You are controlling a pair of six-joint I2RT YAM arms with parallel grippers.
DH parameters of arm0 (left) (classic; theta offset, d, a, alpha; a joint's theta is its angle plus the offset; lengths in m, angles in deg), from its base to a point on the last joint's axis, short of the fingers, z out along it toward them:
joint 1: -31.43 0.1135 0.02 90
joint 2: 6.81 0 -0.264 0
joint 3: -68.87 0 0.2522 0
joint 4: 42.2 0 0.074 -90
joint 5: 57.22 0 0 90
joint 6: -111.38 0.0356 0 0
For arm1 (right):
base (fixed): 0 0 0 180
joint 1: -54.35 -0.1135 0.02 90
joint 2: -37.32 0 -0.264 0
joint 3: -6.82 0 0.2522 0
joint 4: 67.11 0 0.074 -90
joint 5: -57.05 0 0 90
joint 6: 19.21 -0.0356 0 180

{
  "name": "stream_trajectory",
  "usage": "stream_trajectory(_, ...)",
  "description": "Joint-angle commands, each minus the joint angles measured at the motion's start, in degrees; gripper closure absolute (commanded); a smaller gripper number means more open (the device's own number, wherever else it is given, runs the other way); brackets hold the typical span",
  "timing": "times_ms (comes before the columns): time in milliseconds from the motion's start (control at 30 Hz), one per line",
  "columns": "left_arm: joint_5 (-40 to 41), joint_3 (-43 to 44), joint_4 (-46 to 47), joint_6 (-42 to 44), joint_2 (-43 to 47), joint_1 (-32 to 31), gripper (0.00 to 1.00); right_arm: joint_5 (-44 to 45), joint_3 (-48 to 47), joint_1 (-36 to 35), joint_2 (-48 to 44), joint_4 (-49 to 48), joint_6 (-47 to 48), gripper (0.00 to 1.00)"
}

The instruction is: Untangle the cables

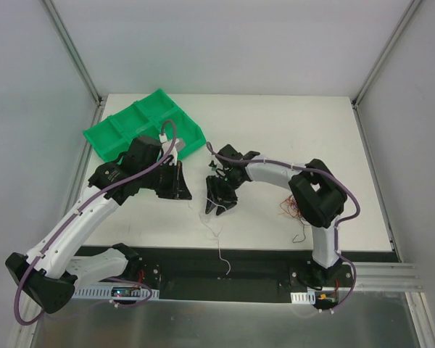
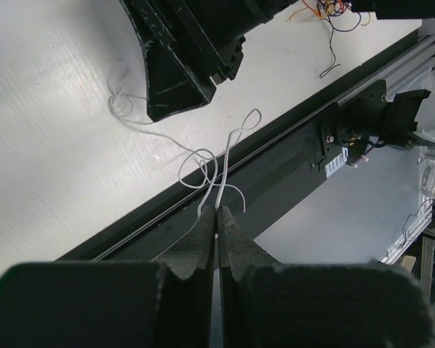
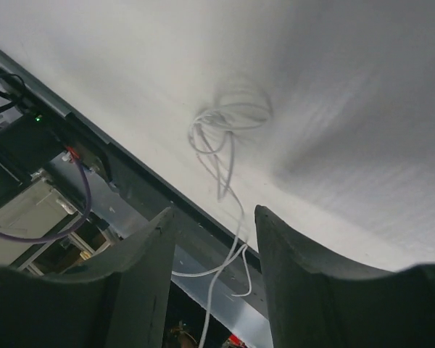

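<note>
Left hand point(image 2: 217, 212) pressed together, pinching a strand of the white cable point(image 2: 222, 190) high above the table point(image 1: 290, 130). Right hand point(image 3: 214, 210) spread, held low over the table, with the white cable's loose loops lying ahead of its fingers and one strand trailing through the gap between them, contact not discernible. Tail of the white cable hanging over the near edge. Small clump of coloured cables point(image 1: 290, 209) lying well apart, beside the right arm's elbow. Green tray point(image 1: 175, 116) at the far left of the table.

Lab; white enclosure point(image 1: 29, 80), aluminium rail point(image 1: 380, 271)
</note>
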Motion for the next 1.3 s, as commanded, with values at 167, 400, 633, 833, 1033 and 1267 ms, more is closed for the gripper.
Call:
stream_trajectory(167, -1.65, -0.75, -0.75, 0.86, 1.57, 0.41, 1.00, 1.41, 0.30, -2.27, 2.18, -4.17, -7.60, 0.60)
stream_trajectory(400, -0.25, 1.01, -0.67, 2.35, 1.57, 0.41, 1.00, 4.92, -1.99, -2.35, 4.12, 1.02, -4.88, 0.70)
stream_trajectory(633, 28.13, 6.36, -4.44, 1.74, 7.96, 0.41, 1.00, 28.49, -6.64, -1.48, 0.71, 15.92, 2.40, 1.00)
stream_trajectory(833, 58.09, 10.41, -5.76, 5.24, 18.26, 0.41, 1.00, 58.08, -3.23, 3.70, -8.61, 24.06, 8.30, 1.00)
stream_trajectory(1033, 65.31, 14.63, -4.98, 8.24, 18.18, 0.41, 1.00, 61.10, -1.12, 5.11, -9.32, 23.79, 7.61, 0.99)
stream_trajectory(1267, 66.54, 17.62, -3.92, 9.03, 17.38, 0.41, 1.00, 63.36, 1.34, 8.45, -7.74, 23.70, 7.60, 0.89)
